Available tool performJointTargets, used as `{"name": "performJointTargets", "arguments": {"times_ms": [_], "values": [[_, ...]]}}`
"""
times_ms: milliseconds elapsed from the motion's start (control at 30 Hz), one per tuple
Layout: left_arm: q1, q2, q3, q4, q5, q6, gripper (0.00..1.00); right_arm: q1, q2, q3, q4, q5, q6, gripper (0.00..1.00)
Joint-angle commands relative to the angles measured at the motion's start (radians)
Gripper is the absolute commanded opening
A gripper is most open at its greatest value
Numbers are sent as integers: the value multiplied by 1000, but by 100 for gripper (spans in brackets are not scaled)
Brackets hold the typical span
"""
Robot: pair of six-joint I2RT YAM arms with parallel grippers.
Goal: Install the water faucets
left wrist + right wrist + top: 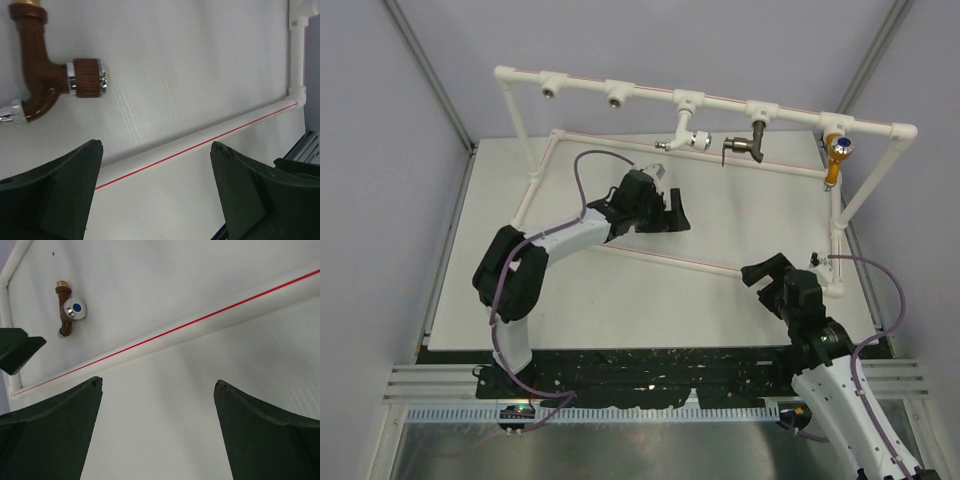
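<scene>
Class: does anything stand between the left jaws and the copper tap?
Nothing visible does. The copper tap shows up and left of the left gripper, its jaws open; the white pipe crosses the view below the tap.

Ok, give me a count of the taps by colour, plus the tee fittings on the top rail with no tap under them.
Reddish-brown tap: 1
White tap: 1
Dark bronze-grey tap: 1
Orange tap with blue knob: 1
Bare tee fittings: 2
Total: 6 (4 taps, 2 bare fittings)
</scene>
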Motion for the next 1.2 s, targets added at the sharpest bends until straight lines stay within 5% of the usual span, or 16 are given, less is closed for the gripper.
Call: {"name": "performJointTargets", "arguments": {"times_ms": [0,200,600,967,1167], "values": [[65,-167,-114,88,-55,32,92,1,67,-81,158,-36,142,98],[221,-226,-138,-63,-66,163,93,-24,198,-157,293,-34,251,100],[366,18,101,-392,-11,306,96,-51,417,-195,538,67,347,100],[370,-26,-52,-384,114,268,97,-50,807,16,724,14,32,96],[369,-67,-177,-315,196,207,97,-53,874,75,792,-10,-66,96]]}}
